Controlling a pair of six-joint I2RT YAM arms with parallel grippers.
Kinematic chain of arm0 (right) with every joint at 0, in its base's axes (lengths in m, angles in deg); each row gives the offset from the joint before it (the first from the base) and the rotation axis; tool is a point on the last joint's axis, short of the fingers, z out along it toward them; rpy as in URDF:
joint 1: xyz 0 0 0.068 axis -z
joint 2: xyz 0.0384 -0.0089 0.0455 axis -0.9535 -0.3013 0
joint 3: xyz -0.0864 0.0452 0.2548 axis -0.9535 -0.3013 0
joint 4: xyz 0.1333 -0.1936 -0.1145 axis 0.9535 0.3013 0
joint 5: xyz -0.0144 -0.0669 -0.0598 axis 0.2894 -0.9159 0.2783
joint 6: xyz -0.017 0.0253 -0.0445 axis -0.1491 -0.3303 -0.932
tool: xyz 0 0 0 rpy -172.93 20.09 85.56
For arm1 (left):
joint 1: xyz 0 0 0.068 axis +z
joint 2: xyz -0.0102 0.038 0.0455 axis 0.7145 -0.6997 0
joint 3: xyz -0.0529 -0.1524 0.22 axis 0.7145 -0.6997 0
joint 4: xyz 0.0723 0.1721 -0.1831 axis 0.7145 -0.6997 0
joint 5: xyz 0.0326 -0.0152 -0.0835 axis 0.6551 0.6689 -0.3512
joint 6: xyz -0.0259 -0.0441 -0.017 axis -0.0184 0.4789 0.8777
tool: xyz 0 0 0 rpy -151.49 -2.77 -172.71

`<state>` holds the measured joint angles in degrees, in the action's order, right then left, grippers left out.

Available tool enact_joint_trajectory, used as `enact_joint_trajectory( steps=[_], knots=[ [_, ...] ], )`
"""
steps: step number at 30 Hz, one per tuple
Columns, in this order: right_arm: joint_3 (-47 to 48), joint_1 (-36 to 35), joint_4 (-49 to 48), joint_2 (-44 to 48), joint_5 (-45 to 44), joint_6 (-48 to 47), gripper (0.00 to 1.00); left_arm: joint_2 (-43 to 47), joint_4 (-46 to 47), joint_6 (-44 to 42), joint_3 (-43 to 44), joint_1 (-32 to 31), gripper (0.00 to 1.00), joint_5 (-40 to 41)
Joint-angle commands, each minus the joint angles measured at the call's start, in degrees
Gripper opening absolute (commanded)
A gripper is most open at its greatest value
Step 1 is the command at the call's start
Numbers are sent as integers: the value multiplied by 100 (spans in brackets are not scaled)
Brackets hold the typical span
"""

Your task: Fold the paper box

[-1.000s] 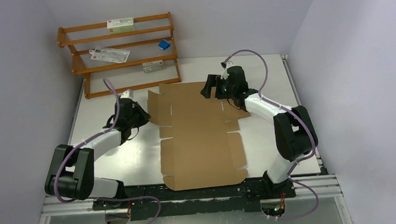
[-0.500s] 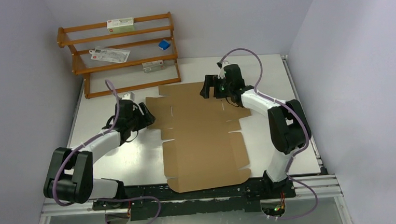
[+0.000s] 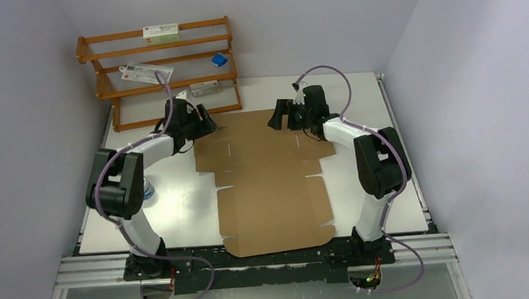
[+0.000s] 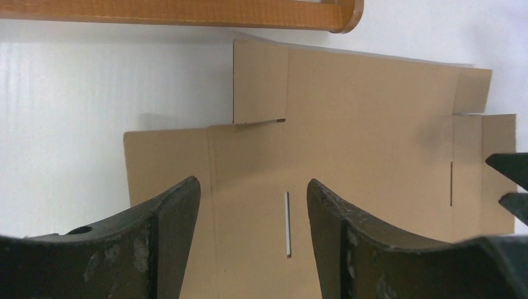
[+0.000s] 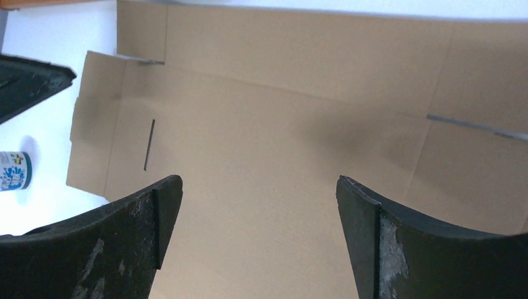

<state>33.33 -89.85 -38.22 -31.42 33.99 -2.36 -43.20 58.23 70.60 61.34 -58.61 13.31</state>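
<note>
Paper box (image 3: 271,184) is flat and unfolded on the white table (image 3: 380,149): one brown die-cut sheet, panels look level. Its near end sits at the table's front edge between the two arm bases. The far end runs up close to the wooden rack (image 3: 156,73) at the back left, and the far-left flap lies just beside the rack's bottom rail. Creases and narrow slits (image 4: 287,224) show clearly in the left wrist view. Left gripper (image 3: 208,124) is over the sheet's far-left corner, pointing inward. Its fingers (image 4: 168,230) are spread with bare cardboard visible between them, so it's open and holding nothing. Right gripper (image 3: 282,117) is over the far end, right of centre, facing the left one across the sheet. Its fingers (image 5: 386,249) are spread very wide, nothing between them but the sheet below, so also open and empty. Each wrist view catches the other gripper's tips at the frame edge; the two are apart. Neither set of tips touches the cardboard. Off the sheet's left edge, a small can with blue print (image 5: 14,171) stands on the table near the left arm's elbow. Rack holds a white carton (image 3: 161,33) on the top shelf, a flat white packet (image 3: 146,73) and a small blue item (image 3: 220,60) on the middle one, and another small carton (image 3: 204,89) lower down.
</note>
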Motion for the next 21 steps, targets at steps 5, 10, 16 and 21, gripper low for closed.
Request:
enact_joint_trajectory(
  steps=[5, 10, 16, 21],
  knots=[
    [-335, -45, -259, 228, 128, -12, 98, -905, 497, -183, 780, 53, 62, -613],
    [-340, -53, -268, 226, 168, -40, 99, -1431, 772, -12, 1024, 130, 59, -877],
    [-414, -49, -355, 293, 199, -73, 98, -1750, 1051, 71, 1075, 377, 53, -1213],
    [-393, -62, -422, 250, 320, -132, 98, -1889, 1376, 1, 1161, 405, 47, -1774]
  ],
)
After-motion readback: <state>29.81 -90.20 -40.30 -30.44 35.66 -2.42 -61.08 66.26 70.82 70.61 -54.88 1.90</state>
